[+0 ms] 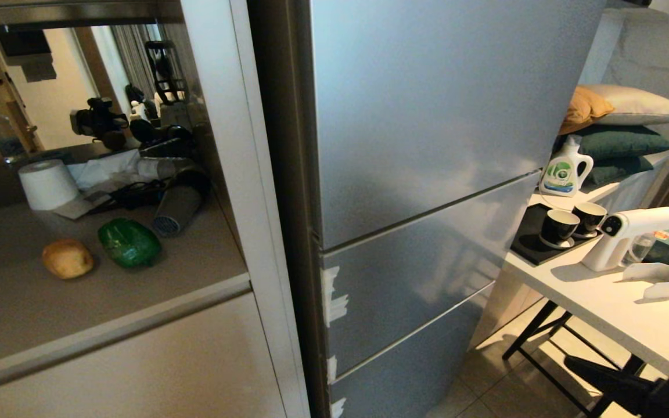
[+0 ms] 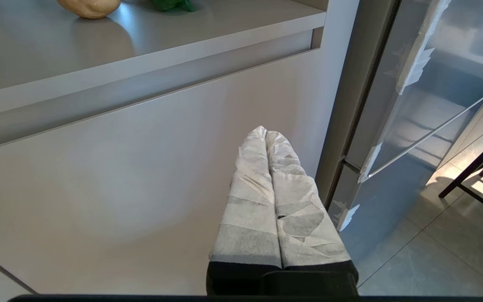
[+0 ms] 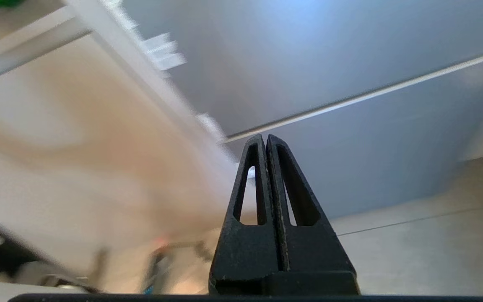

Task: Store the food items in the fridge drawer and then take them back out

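Note:
The tan potato (image 1: 67, 259) and the glossy green bell pepper (image 1: 129, 242) lie side by side on the grey counter (image 1: 137, 302), left of the fridge. In the left wrist view only the edges of the potato (image 2: 89, 7) and the pepper (image 2: 170, 4) show. The fridge drawer's clear bin is hidden behind the closed silver lower panels (image 1: 410, 255). My left gripper (image 2: 265, 131), its fingers wrapped in white tape, is shut and empty in front of the beige cabinet below the counter. My right gripper (image 3: 265, 137) is shut and empty, low down, facing a lower fridge panel (image 3: 371, 151).
A paper roll (image 1: 49, 184), a hair dryer (image 1: 176, 209) and cables crowd the back of the counter. To the right stands a white table (image 1: 630, 313) with two black cups (image 1: 560, 227), a white spray gun (image 1: 630, 232) and black legs near the fridge. My right arm (image 1: 648, 389) shows dark beneath it.

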